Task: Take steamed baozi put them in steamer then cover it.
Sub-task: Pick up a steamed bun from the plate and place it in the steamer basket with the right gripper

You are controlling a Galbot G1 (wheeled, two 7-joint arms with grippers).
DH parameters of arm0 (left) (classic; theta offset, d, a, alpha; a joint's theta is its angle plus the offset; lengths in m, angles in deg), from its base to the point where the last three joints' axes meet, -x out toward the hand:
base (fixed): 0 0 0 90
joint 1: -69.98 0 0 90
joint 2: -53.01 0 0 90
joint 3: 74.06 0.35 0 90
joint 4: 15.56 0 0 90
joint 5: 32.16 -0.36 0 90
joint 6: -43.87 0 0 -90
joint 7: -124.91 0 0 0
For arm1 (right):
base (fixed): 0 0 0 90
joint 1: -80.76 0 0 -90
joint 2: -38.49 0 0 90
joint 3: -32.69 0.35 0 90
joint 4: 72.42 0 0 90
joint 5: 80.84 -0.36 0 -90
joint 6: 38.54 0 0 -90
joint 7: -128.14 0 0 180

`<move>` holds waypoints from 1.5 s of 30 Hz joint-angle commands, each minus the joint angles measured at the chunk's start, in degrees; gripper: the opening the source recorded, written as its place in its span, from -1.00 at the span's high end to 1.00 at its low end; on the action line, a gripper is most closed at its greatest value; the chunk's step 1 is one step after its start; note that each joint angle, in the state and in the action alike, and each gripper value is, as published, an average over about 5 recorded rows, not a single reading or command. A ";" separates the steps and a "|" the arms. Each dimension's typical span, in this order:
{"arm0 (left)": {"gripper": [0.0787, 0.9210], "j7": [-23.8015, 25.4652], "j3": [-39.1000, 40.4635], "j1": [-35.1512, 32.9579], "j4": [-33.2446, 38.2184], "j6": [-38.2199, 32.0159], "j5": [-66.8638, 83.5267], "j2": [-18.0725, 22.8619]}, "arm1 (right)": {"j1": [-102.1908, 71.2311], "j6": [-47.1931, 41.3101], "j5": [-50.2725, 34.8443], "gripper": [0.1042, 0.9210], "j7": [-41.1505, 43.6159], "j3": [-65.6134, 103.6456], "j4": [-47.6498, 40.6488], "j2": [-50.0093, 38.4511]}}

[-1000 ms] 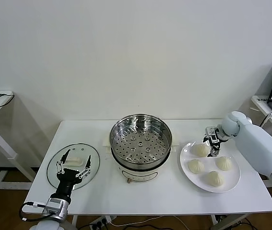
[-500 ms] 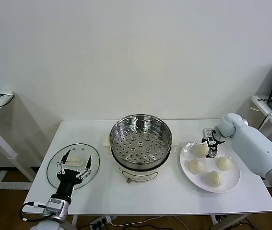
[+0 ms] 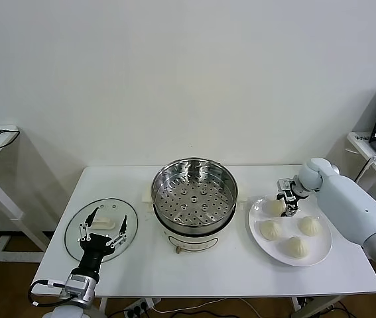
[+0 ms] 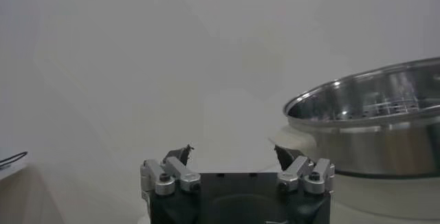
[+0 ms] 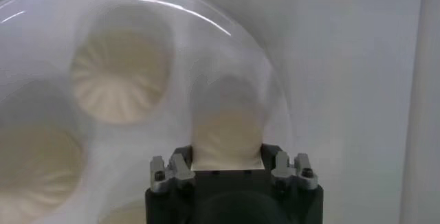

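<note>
Now the right gripper (image 3: pixel 287 199) clenches one bun (image 3: pixel 275 207) on the plate (image 3: pixel 320 252) beside the steamer (image 3: pixel 194 195); the left gripper (image 3: pixel 101 225), released, hovers over the glass lid (image 3: pixel 75 225).

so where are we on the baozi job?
Done: nothing; steamer empty, all four baozi on the plate. In hand: right gripper closed around the far-left baozi, not lifted. Left: move four, then fit the glass lid under the open left gripper.

Bright, even light — wrist views softly blurred.
</note>
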 commanded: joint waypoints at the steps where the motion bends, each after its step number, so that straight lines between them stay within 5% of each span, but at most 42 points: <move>1: -0.77 -0.04 0.08 -0.11 0.32 0.06 -0.07 -0.05 | 3.11 0.61 -6.83 -0.39 0.80 -4.38 6.98 -6.44; 11: -0.77 -0.28 0.78 -0.80 1.98 0.51 -0.77 -0.23 | 27.31 8.57 -20.06 -0.41 4.38 -25.65 29.66 -17.59; 19: -0.77 -0.31 0.60 -1.84 3.25 0.43 -1.32 -0.32 | 51.27 22.38 -20.73 -0.41 5.71 -42.07 36.37 -11.21; 33: -0.77 -0.50 -0.44 -1.39 2.33 0.40 -1.18 -0.84 | 50.85 34.77 -11.09 -0.41 -1.54 -47.65 30.45 10.98; 45: -0.77 -0.36 -0.73 -0.80 1.49 0.31 -0.98 -1.28 | 38.76 42.66 -0.42 -0.41 -4.35 -42.79 17.69 20.51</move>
